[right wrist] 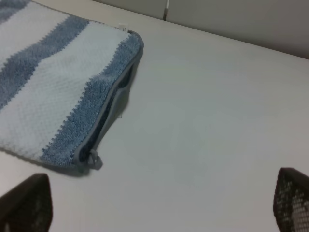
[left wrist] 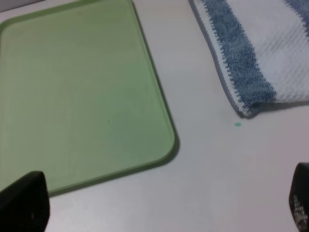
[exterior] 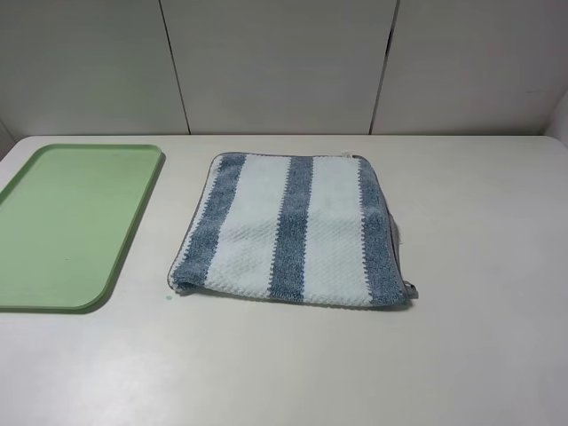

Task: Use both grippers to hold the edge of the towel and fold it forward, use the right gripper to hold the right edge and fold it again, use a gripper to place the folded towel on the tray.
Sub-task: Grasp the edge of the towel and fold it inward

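L gripper (left wrist: pixel 161 208) & R gripper (right wrist: pixel 159 203) wide, empty, off towel (exterior: pixel 293 231); 1st fold looks pending, next pinch near hem (exterior: pixel 293 300) w/ both.

Left hand (left wrist: pixel 161 205) and right hand (right wrist: pixel 158 203) show blunt black, finely dotted fingertips (right wrist: pixel 291 200).

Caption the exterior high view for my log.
Striped blue-and-white towel lies flat on the white table, right of the light-green tray, not touching it.

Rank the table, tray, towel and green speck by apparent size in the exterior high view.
1. table
2-3. towel and tray: unsure, because the frame edge crops the tray
4. green speck
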